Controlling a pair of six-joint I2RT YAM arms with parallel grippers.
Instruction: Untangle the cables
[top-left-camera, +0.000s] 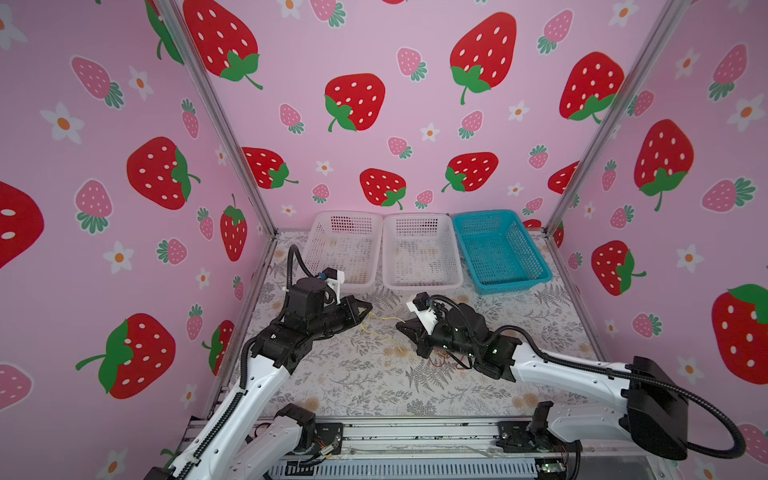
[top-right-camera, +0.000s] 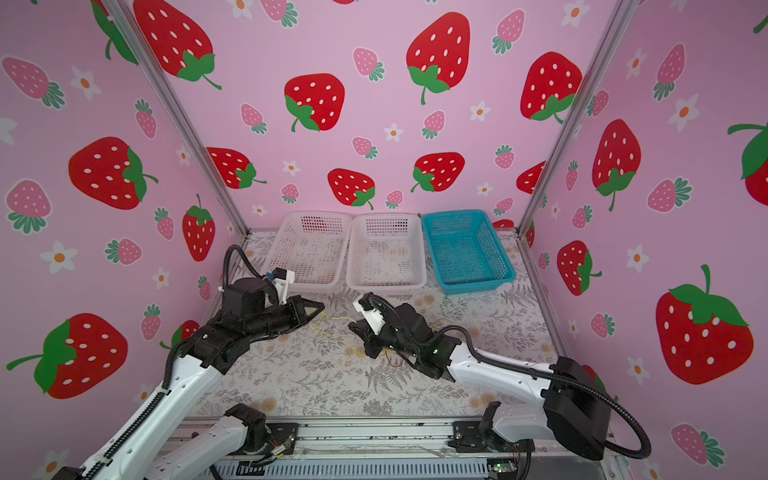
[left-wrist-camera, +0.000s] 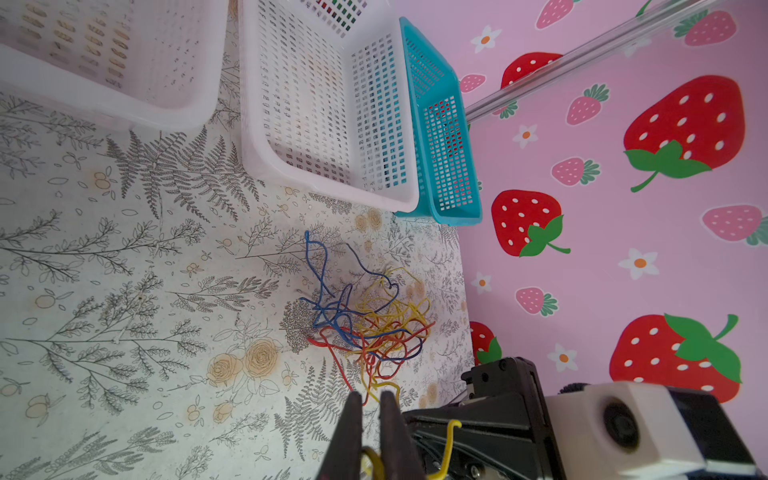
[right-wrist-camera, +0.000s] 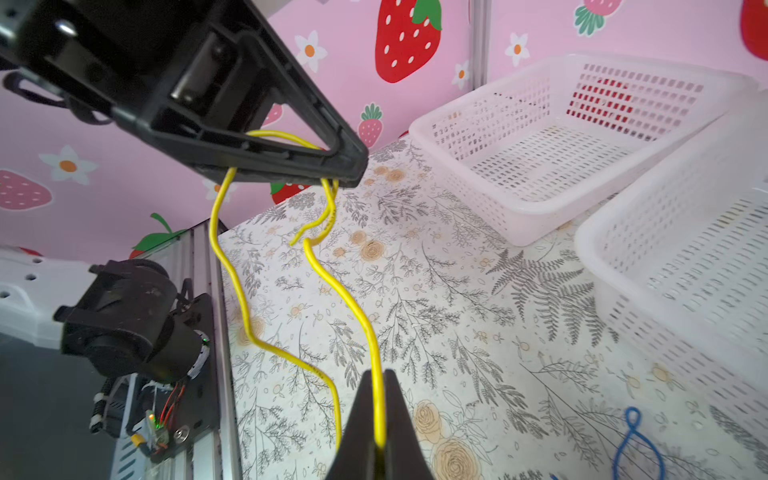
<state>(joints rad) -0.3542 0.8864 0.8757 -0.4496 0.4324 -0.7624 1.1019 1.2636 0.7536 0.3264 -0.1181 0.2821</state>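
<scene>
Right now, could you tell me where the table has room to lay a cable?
Bare: the near strip of table before the front rail, and the patch between the blue basket and right arm. Crowded: the middle, where the yellow cable hangs between left gripper and right gripper, by the tangle.

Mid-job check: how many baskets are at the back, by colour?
White baskets: 2
Teal basket: 1
Total: 3
</scene>
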